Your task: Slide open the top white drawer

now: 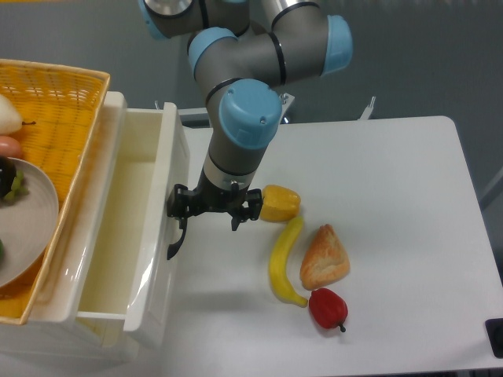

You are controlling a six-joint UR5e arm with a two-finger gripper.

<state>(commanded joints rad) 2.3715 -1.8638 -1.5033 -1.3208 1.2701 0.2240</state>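
Standing well out from its white cabinet (47, 334), the top white drawer (141, 236) shows its bare pale interior from above, with its panelled front facing the white surface (377, 196). Its curved black handle (178, 239) hangs on that front, and the gripper (214, 210) sits right at the handle's upper end, on the drawer's right as seen by the camera. The gripper's black body reaches from the handle toward the fruit, and its fingers are spread wide open. The grey arm with blue joint caps (247, 118) comes down onto it from above.

A yellow wicker basket (63, 102) rests on the cabinet top to the left of the drawer, holding a plate (31, 228) and some produce. On the surface, just right of the gripper, lies a yellow pepper (280, 203), nearly touching it. Below that come a banana (284, 261), a pastry (324, 258) and a red pepper (328, 308), close together.
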